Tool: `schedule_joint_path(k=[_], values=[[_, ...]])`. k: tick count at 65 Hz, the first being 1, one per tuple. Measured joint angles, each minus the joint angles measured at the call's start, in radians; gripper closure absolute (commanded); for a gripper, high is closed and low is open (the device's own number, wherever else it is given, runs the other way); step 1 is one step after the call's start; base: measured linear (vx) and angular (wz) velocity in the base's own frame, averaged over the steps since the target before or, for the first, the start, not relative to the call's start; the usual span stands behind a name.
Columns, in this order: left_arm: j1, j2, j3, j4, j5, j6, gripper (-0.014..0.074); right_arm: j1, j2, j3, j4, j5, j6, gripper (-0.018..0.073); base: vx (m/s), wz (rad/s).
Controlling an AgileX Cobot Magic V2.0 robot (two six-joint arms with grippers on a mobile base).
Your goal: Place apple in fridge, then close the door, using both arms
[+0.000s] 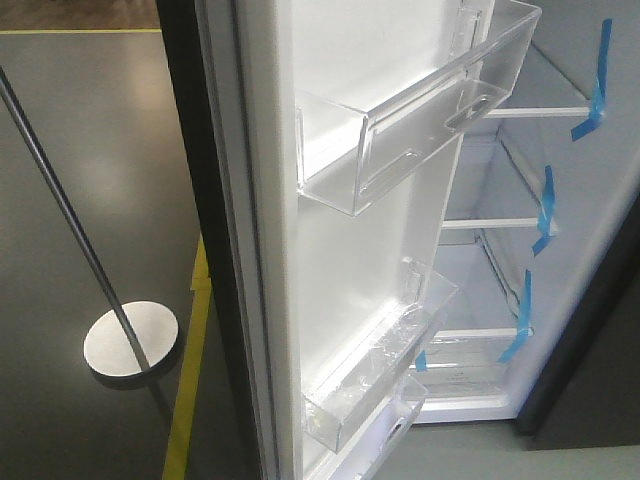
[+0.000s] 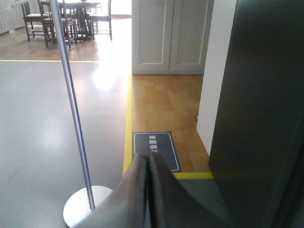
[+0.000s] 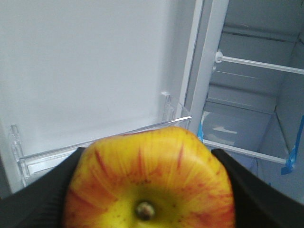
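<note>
In the right wrist view my right gripper (image 3: 149,190) is shut on the apple (image 3: 149,175), yellow with red streaks, its stem end facing the camera; black fingers (image 3: 33,199) press it from both sides. Behind it are the white inside of the door (image 3: 85,71) with a clear bin and, to the right, the fridge (image 3: 251,95) with white shelves and blue tape. The front view shows the open door (image 1: 340,250) with clear bins and the fridge interior (image 1: 500,250). My left gripper (image 2: 148,161) is shut and empty, beside the door's dark outer face (image 2: 256,118).
A metal pole on a round base (image 1: 130,345) stands on the grey floor left of the door, also in the left wrist view (image 2: 71,104). Yellow floor tape (image 1: 190,380) runs by the door. White cabinets (image 2: 171,38) and chairs stand beyond.
</note>
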State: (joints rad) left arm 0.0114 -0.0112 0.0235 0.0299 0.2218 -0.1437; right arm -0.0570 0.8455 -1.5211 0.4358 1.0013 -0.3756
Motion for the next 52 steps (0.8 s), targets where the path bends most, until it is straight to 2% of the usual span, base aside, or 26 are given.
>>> schedule_joint_path(k=[52], values=[[0.0,0.0,0.0,0.0,0.0,0.0,0.0602,0.0,0.0,0.0,0.0,0.0,0.0,0.0482,0.0,0.0]])
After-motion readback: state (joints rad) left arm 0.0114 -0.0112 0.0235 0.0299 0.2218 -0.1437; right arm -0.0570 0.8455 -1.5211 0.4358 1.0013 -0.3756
